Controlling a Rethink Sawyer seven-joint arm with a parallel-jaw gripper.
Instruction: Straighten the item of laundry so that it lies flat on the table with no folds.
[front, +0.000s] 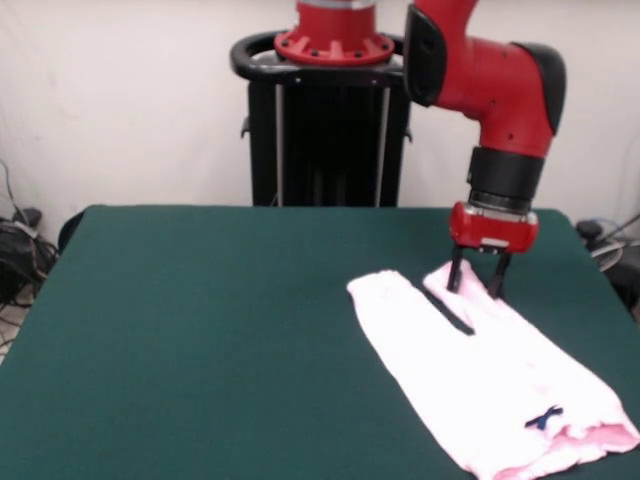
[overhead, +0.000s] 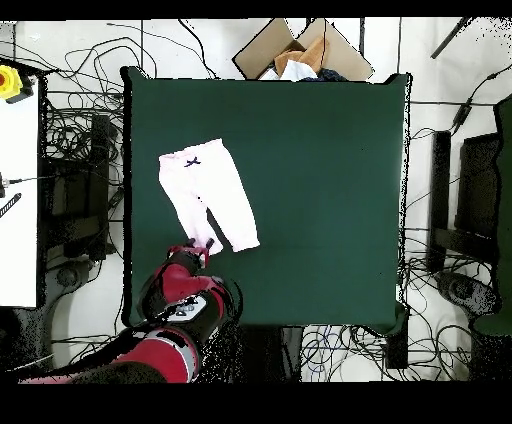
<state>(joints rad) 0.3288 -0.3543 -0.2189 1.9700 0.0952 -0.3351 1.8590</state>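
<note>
The pale pink pants (front: 480, 370) lie spread on the dark green table (front: 200, 330), at its right side in the front view. The waistband with a tiny dark bow (front: 543, 417) points away from the robot. Both short legs point toward it, with a thin dark gap between them. My gripper (front: 476, 280) is down at the cuff end of the right-hand leg. Its fingers (front: 455, 272) stand apart, their tips at the fabric, and grip nothing that I can see. In the overhead view the pants (overhead: 205, 195) lie at the table's left and the gripper (overhead: 197, 247) is at the lower leg ends.
The pedestal (front: 330, 130) stands behind the table's far edge. In the overhead view a cardboard box (overhead: 300, 50) with cloth sits past the table's top edge. Cables lie on the floor all round. The waistband lies close to the table's edge (front: 620, 455).
</note>
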